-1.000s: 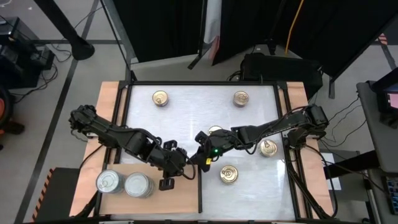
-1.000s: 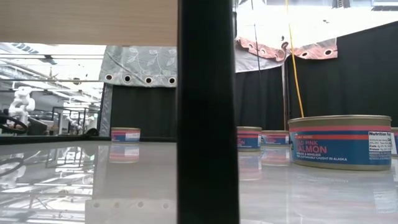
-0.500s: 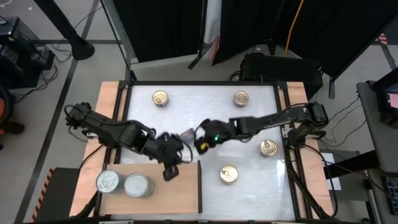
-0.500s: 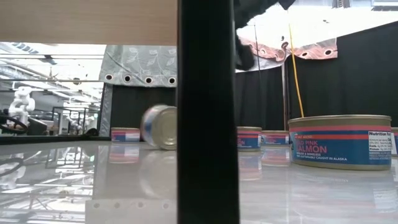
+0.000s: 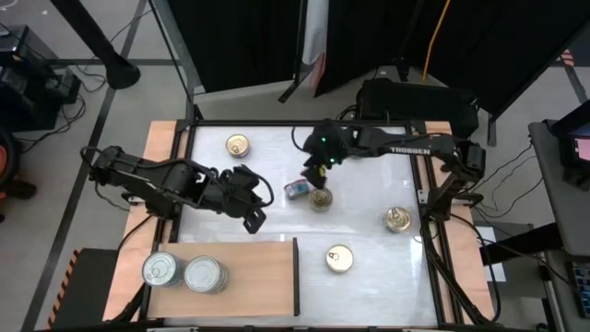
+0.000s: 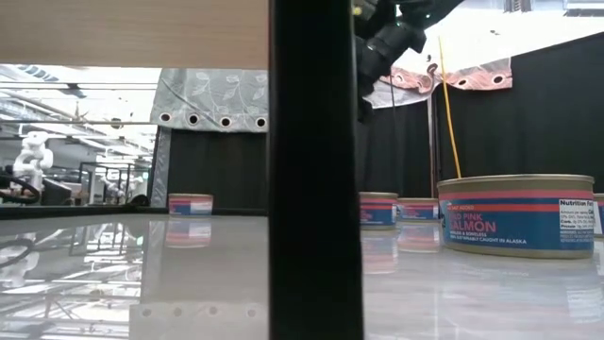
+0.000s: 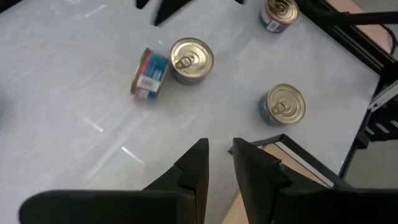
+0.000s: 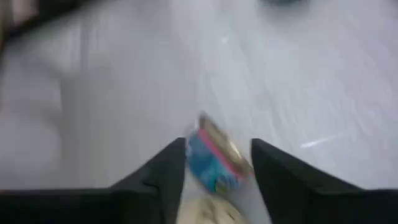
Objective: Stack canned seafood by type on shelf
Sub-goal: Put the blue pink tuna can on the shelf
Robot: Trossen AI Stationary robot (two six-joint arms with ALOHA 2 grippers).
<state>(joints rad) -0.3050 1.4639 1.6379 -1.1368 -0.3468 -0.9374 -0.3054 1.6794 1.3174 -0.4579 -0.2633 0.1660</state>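
Observation:
A blue-and-pink tin [image 5: 297,190] lies on its side on the white table, against an upright gold-lidded tin [image 5: 320,199]. In the left wrist view this is the tipped tin [image 7: 148,73] beside the gold tin [image 7: 191,58]. My right gripper [image 5: 318,167] hovers just above and beyond the pair, open, with the tipped tin [image 8: 214,155] showing past its fingers. My left gripper [image 5: 253,213] hangs over bare table to the left of them, its fingers [image 7: 219,163] a narrow gap apart and holding nothing. The wooden shelf [image 5: 258,277] at the near left carries two silver-lidded tins [image 5: 159,270] [image 5: 205,274].
Other gold-lidded tins stand at the far left [image 5: 238,145], at the right [image 5: 398,219] and near the front [image 5: 338,258]. The shelf's dark edge post [image 6: 314,170] blocks the middle of the low view. A tin [image 6: 514,215] stands close to that camera.
My right gripper has swung from the shelf's far right corner toward the far edge. My left gripper has drawn back toward the far left. A tin that stood on its edge between them half a second ago now lies on its side beside the gold tin.

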